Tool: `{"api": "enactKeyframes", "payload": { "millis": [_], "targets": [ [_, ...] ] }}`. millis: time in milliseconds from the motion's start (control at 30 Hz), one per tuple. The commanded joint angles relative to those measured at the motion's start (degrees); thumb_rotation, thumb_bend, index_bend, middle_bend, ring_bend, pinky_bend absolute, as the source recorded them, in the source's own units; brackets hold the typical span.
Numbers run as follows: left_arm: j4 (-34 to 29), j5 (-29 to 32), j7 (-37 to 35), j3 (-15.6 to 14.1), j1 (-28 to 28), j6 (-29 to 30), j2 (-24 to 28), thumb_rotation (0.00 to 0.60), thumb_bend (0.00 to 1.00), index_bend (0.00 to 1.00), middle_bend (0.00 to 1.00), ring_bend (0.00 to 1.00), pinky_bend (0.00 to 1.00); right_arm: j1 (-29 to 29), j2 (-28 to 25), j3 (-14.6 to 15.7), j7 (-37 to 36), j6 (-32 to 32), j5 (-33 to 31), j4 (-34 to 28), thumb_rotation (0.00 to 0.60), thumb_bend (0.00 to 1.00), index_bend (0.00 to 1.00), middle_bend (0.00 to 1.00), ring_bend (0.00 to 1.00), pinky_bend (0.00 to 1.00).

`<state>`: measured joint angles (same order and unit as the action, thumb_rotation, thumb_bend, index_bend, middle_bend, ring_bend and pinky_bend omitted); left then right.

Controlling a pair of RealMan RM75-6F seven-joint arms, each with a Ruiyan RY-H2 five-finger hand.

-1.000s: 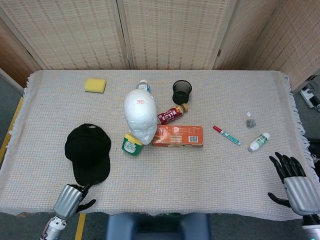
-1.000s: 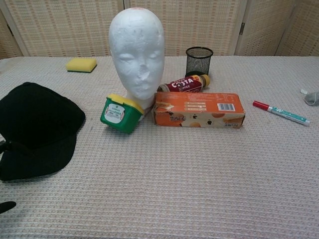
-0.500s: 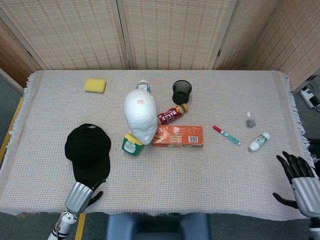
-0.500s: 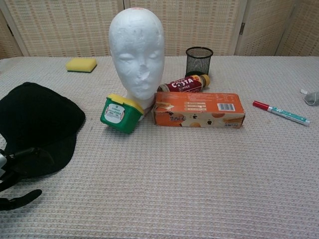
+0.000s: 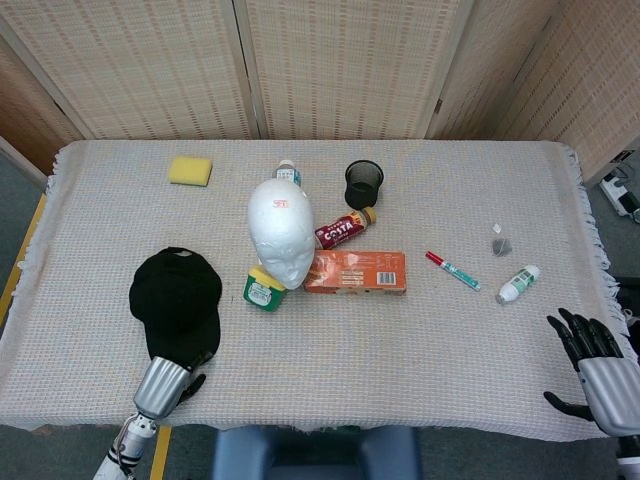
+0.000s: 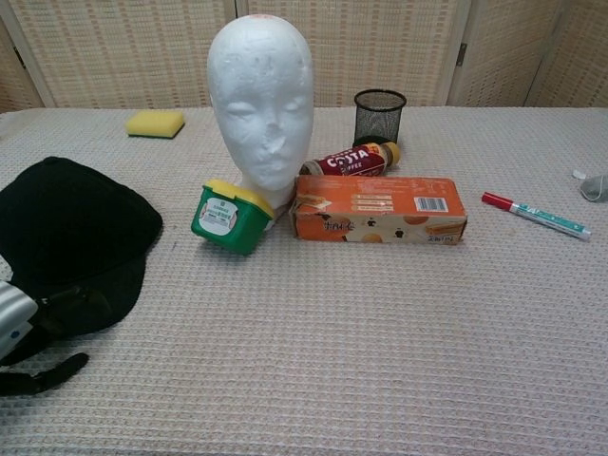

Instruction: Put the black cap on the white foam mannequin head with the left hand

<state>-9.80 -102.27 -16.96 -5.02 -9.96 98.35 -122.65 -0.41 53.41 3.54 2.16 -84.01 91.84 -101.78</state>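
The black cap [image 5: 176, 300] lies flat on the table's left side, brim toward the near edge. The white foam mannequin head [image 5: 281, 230] stands upright near the middle, to the cap's right, facing the near edge. My left hand [image 5: 165, 385] is at the near edge, its dark fingers reaching onto the cap's brim. In the chest view the left hand [image 6: 19, 332] has its fingers lying over the brim of the cap [image 6: 66, 228] and its thumb apart below; no grip shows. My right hand [image 5: 595, 370] hovers at the near right corner, fingers spread and empty.
A green tub [image 5: 263, 290] with a yellow lid leans against the head's base, with an orange box [image 5: 356, 272] and a coffee bottle [image 5: 345, 228] beside it. A black mesh cup [image 5: 364, 182], yellow sponge [image 5: 190, 170], pen [image 5: 453, 270] and small white bottle [image 5: 518, 284] lie farther off.
My left hand has moved down to the cap's brim, fingers now over it. The right hand has shifted slightly. The cap has not moved.
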Motion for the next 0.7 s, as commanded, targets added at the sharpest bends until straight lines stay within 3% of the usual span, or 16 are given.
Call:
{"api": "enactKeyframes", "payload": {
  "millis": [33,700],
  "targets": [
    [0.43,0.61,0.13,0.11,-0.26,-0.23,-0.02,0.6,0.28,0.4,1.0,0.99,1.0,0.03,-0.13,0.1,0.03,0.13,0.1,-0.16,0.6,0.07,0.0,0.0,0.0,0.0],
    [1.63,4.9,0.69,0.99,-1.52,-2.37,1.39,0.6,0.33,0.44,1.0,0.99,1.0,0.33,-0.94,0.89,-0.3,1.42,0.94,-0.87,0.6,0.07,0.0,0.0,0.0,0.0]
  ]
}}
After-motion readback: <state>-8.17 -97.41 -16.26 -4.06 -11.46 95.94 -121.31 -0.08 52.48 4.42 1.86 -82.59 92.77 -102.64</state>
